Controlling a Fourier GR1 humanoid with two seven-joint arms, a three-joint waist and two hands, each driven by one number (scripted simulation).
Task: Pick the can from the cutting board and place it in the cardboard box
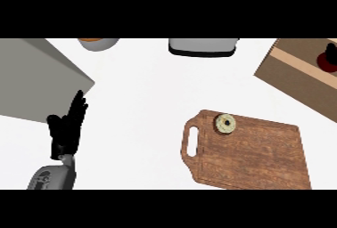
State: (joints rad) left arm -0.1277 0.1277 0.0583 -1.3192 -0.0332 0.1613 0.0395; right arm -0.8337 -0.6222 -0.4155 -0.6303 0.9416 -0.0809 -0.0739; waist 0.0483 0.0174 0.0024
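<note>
At nine o'clock we see the left hand (67, 127) raised above the counter (145, 98), fingers straight, holding nothing. Toward five o'clock lies the cutting board (253, 153), with the can (226, 123) near its top-left corner. At two o'clock sits the cardboard box (299, 75).
</note>
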